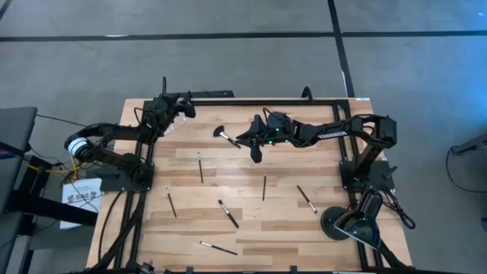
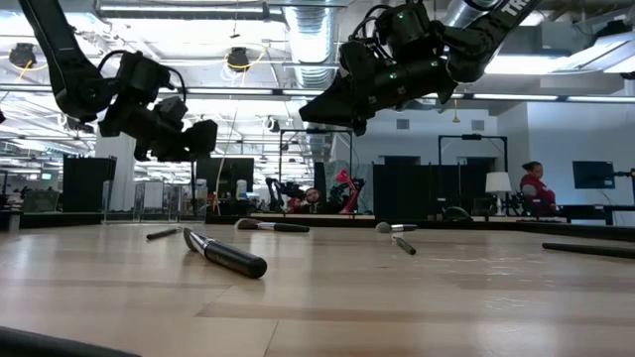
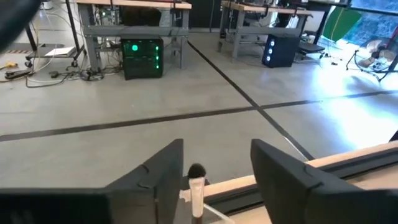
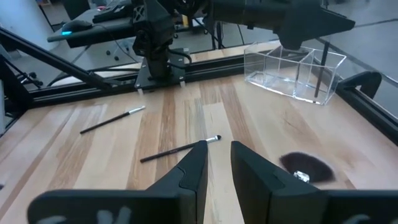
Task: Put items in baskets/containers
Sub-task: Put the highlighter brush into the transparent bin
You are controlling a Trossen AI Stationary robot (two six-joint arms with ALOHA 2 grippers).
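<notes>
A clear plastic container [image 4: 295,71] stands at the table's far left corner, and one brush [image 4: 318,79] stands in it, leaning on its wall. My left gripper [image 3: 214,168] hangs open just above it [image 1: 185,105]. The brush's bristle tip and silvery ferrule [image 3: 197,184] rise between the fingers, close to one of them. My right gripper [image 4: 217,158] hovers over the table's middle [image 1: 255,150], its fingers a narrow gap apart with nothing between them. A black fan brush [image 1: 221,133] lies on the wood just beyond it. Several slim brushes [image 1: 200,166] lie flat, scattered over the table.
A round black lamp base [image 1: 340,221] sits at the near right corner. A dark metal frame [image 1: 266,100] runs along the table's far and side edges. Two brushes [image 4: 179,149] lie just ahead of my right gripper. A thick-handled brush [image 2: 226,256] lies near the front edge.
</notes>
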